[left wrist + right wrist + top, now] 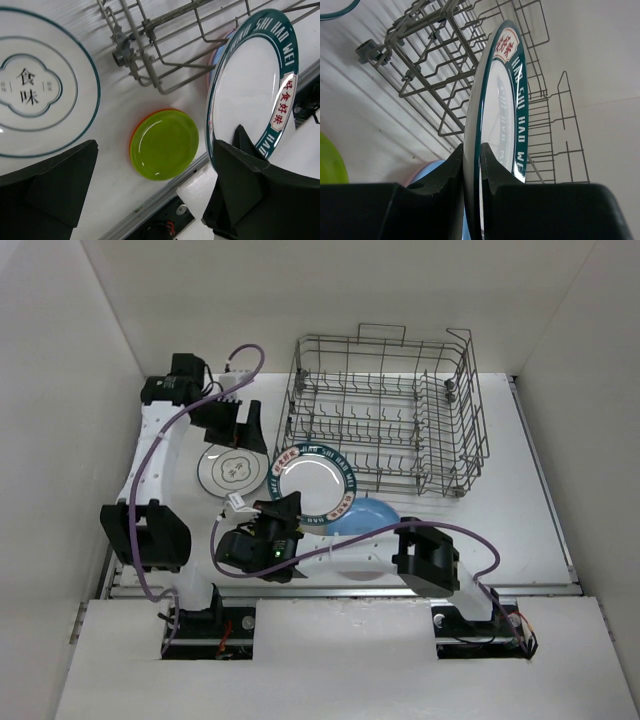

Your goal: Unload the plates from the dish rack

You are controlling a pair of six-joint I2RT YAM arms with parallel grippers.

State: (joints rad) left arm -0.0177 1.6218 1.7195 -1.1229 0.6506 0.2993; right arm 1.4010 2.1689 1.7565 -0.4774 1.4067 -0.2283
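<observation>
My right gripper (472,160) is shut on the rim of the dark green rimmed plate (502,105) and holds it tilted on edge above the table, in front of the dish rack (385,415). In the top view this gripper (285,508) sits at the plate's (315,483) near left edge. The wire rack holds no plates. My left gripper (240,435) is open and empty above a white patterned plate (232,470) that lies flat. A light blue plate (365,515) lies on a pink one. A lime green plate (164,144) lies on an orange one.
White walls close in the table on the left, back and right. The rack's corner foot (120,56) stands close to the white patterned plate (35,85) and the lime green plate. The metal rail (150,210) of the table's near edge runs just beyond the lime plate.
</observation>
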